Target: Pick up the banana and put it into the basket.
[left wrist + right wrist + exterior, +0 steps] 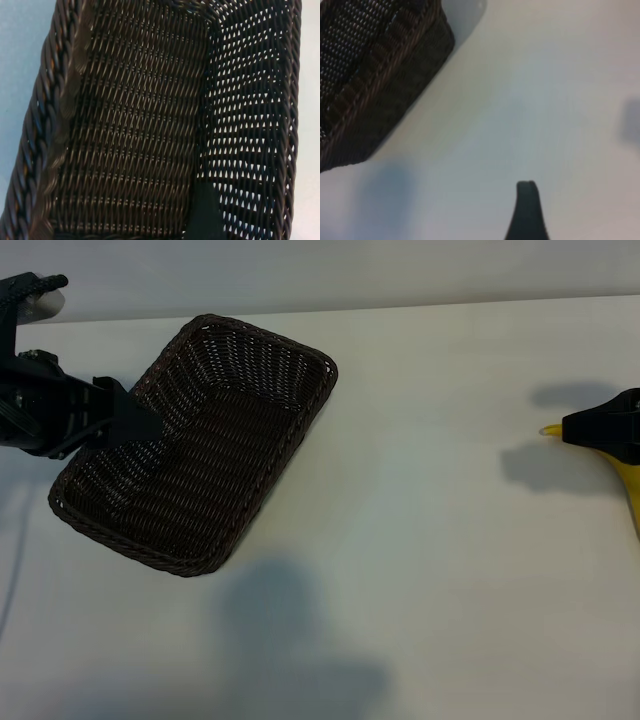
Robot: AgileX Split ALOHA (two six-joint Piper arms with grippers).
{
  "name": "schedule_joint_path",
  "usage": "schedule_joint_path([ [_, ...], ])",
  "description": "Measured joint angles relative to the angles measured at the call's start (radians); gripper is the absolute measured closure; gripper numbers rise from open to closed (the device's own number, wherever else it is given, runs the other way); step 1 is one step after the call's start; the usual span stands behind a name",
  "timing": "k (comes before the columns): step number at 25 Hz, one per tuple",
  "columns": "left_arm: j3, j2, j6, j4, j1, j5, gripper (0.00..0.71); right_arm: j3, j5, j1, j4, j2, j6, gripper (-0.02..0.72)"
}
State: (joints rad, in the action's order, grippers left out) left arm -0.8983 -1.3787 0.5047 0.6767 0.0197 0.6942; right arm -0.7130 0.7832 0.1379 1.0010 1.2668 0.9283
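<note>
A pale, plain surface [420,570] fills the exterior view from above, with a lighter band of wall or backdrop along the far edge. The middle of the surface lies open and bare, crossed only by soft grey shadows, so there is wide free room between the 2 arms.

The basket [250,380] sits on the left side, turned at an angle so its long sides run diagonally. It is rectangular, dark brown woven wicker, with shallow sloping walls and a braided rim. Nothing lies inside it.

The left claw [140,425] reaches in from the left edge of the view and hovers above the basket's near-left rim, over the inner wall. The left wrist view looks straight down into the weave [135,125], with 1 dark fingertip [205,210] showing high above the basket. The claw stands fairly wide; it does not pinch the rim.

The banana [630,485] is at the far right edge of the exterior view, well apart from the basket. It is bright yellow and smooth, with its pointed stem end toward the basket; most of it is cut off by the frame. The right claw [605,430] is black and sits over the banana's stem end, open and well above it; it does not hold the banana.

The right wrist view shows 1 dark fingertip [527,210] above bare surface, with the basket's corner [375,85] farther off.
</note>
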Motion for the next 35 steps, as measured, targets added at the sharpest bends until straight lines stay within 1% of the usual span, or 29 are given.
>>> schedule_joint_path([
  [8, 0.000, 0.000, 0.000, 0.000, 0.000, -0.002, 0.131, 0.000, 0.000, 0.000, 0.000, 0.000, 0.000, 0.153],
  [14, -0.001, 0.000, -0.027, 0.000, 0.000, -0.068, 0.131, 0.000, 0.000, 0.000, 0.000, 0.000, 0.000, 0.153],
  [19, -0.001, 0.000, -0.103, -0.020, 0.000, -0.022, 0.131, 0.000, 0.000, 0.000, 0.000, 0.000, 0.000, 0.153],
  [21, -0.001, 0.000, -0.192, -0.065, 0.000, 0.015, 0.135, 0.000, 0.000, 0.000, 0.000, 0.000, 0.000, 0.153],
  [23, -0.001, 0.000, -0.348, -0.126, 0.000, 0.056, 0.148, 0.000, 0.000, 0.000, 0.000, 0.000, 0.000, 0.153],
  [26, -0.001, 0.000, -0.657, -0.238, 0.000, 0.140, 0.171, 0.000, 0.000, 0.000, 0.000, 0.000, 0.000, 0.153],
  [28, 0.004, 0.000, -0.788, -0.298, 0.000, 0.177, 0.178, 0.000, 0.000, 0.000, 0.000, 0.000, 0.000, 0.153],
  [30, 0.027, 0.000, -0.869, -0.335, 0.000, 0.188, 0.180, 0.000, 0.000, 0.000, 0.000, 0.000, 0.000, 0.153],
  [32, 0.068, 0.000, -0.918, -0.344, 0.000, 0.187, 0.181, 0.000, 0.000, 0.000, 0.000, 0.000, 0.000, 0.153],
  [34, 0.103, 0.000, -0.954, -0.348, 0.000, 0.172, 0.181, 0.000, 0.000, 0.000, 0.000, 0.000, 0.000, 0.153],
  [35, 0.128, 0.000, -0.969, -0.348, 0.000, 0.147, 0.181, 0.000, 0.000, 0.000, 0.000, 0.000, 0.000, 0.153],
])
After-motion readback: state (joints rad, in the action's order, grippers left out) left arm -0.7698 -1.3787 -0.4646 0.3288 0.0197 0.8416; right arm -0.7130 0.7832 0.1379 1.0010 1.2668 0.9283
